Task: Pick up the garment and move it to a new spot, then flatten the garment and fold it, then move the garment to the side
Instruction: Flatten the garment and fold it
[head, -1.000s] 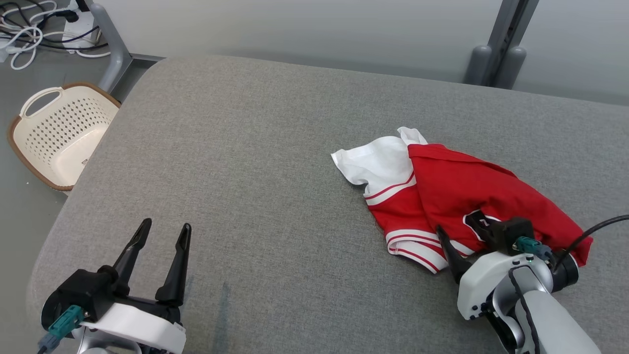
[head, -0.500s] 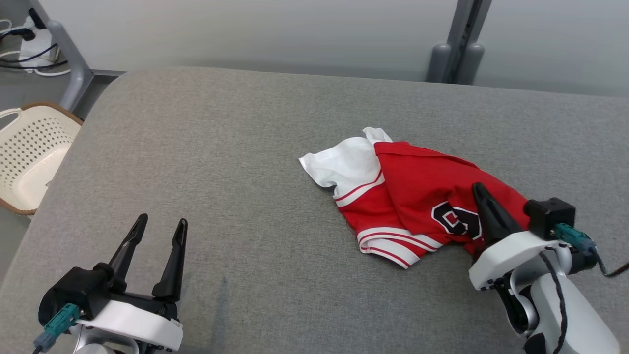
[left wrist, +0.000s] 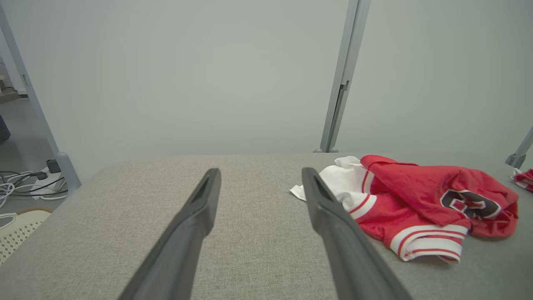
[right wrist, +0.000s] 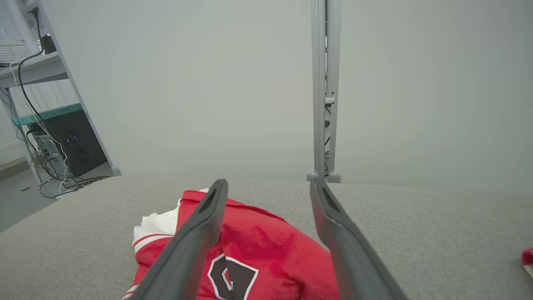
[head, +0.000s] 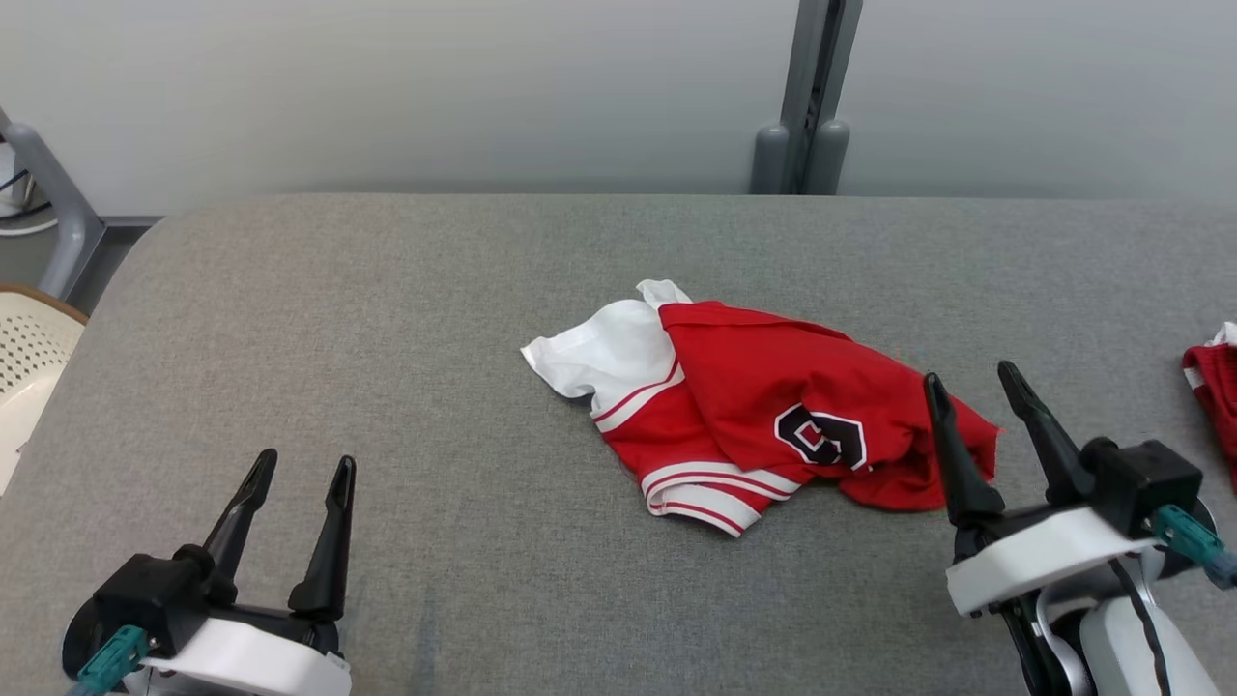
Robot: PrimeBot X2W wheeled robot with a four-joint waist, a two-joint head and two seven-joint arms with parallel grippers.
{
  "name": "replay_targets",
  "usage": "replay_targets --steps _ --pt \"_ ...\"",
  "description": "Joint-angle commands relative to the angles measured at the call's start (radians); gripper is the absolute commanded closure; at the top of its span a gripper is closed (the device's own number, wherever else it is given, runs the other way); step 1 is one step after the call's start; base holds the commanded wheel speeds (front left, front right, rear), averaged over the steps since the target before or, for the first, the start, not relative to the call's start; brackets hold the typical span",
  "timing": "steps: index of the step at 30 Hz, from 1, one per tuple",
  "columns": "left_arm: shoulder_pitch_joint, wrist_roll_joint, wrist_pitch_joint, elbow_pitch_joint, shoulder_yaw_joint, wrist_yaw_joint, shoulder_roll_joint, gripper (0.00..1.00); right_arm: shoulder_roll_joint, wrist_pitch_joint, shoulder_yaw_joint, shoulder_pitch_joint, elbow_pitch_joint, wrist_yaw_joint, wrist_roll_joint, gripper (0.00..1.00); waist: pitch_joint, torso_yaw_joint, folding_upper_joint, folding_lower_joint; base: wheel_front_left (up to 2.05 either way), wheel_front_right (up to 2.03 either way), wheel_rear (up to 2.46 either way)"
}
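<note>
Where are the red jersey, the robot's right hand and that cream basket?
red jersey (head: 763,387), head view, on its red top layer.
right hand (head: 969,377), head view, midway between its fingertips.
cream basket (head: 29,338), head view, on its perforated wall.

Free room: we logged the grey padded table (head: 387,338) as bare cloth across its left half, near edge to far edge, where the left gripper (head: 302,461) stood with fingers spread.
Obstacle, centre: the crumpled garment (head: 754,396), a low heap, with the spread right gripper (head: 969,372) at its right end.
Free room: a bare strip between that heap and a second red cloth (head: 1213,387) at the right edge.
Beyond the far edge we noted a grey post (head: 807,97) against the wall (head: 387,87); off the left edge, a basket (head: 24,358) and a frame leg (head: 48,213).
</note>
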Motion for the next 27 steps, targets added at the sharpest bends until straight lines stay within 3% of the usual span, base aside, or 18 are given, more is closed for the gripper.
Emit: replay_targets --steps 1,13,27 --pt "0.02 -0.009 -0.001 -0.007 0.009 0.012 0.003 0.0 0.001 0.012 -0.015 0.039 -0.03 0.0 -0.011 0.0 -0.023 -0.014 -0.0001 0.0 0.0 0.0 0.0" --pt "0.155 -0.032 0.007 -0.06 0.036 0.064 0.024 0.0 0.033 0.122 -0.106 0.272 -0.218 0.0 -0.098 0.0 -0.088 -0.05 -0.0001 0.0 0.0 0.0 0.0" --pt "0.173 -0.031 0.019 -0.088 0.039 0.087 0.035 0.0 0.042 0.163 -0.106 0.312 -0.28 0.0 -0.104 0.0 -0.095 -0.04 -0.0001 0.0 0.0 0.0 0.0"
